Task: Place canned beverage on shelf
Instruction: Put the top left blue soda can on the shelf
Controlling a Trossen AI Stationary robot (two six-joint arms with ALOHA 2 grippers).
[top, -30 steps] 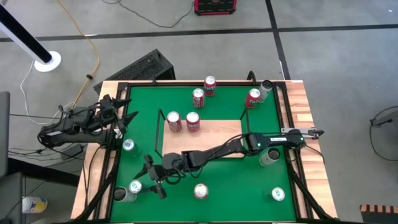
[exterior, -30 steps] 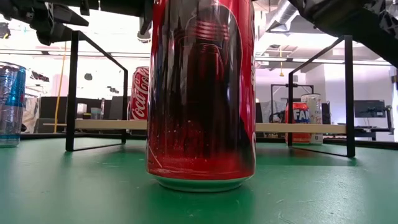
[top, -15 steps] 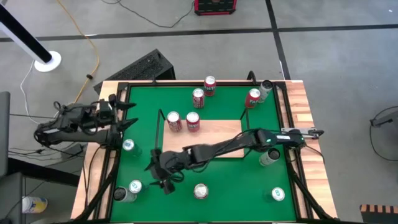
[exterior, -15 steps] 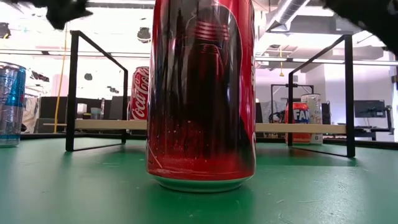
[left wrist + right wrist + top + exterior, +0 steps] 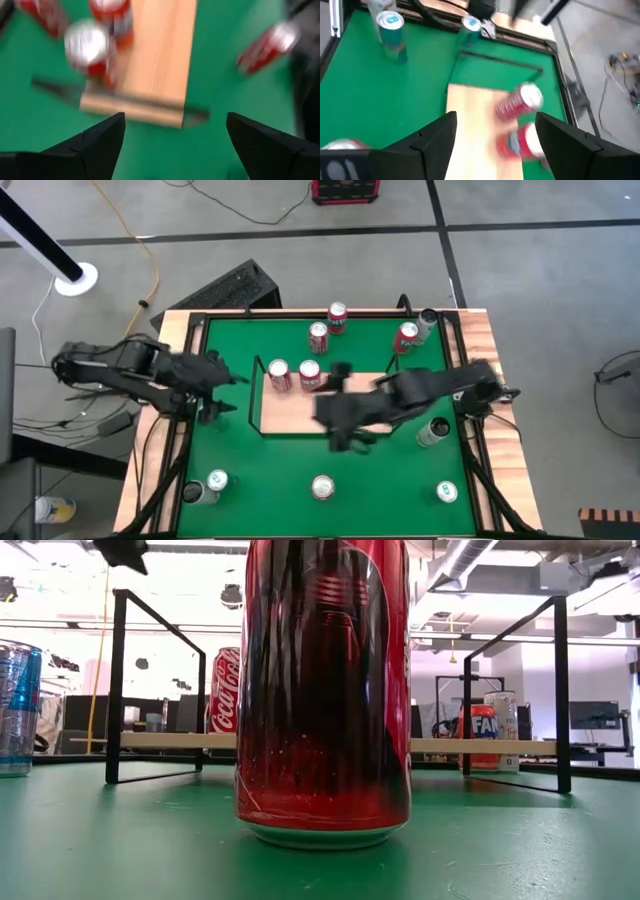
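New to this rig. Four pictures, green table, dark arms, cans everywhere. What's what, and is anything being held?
It's a robot with two dark arms at a green table. The overhead picture shows all of it. The table-level picture is mostly filled by one red can close to the lens. The other two come from cameras on each wrist. On the table lies the shelf, a light-wood board carrying two red cans; more cans stand around it. The left gripper hovers near the shelf's left end, the right gripper over the board. Both are open and hold nothing.
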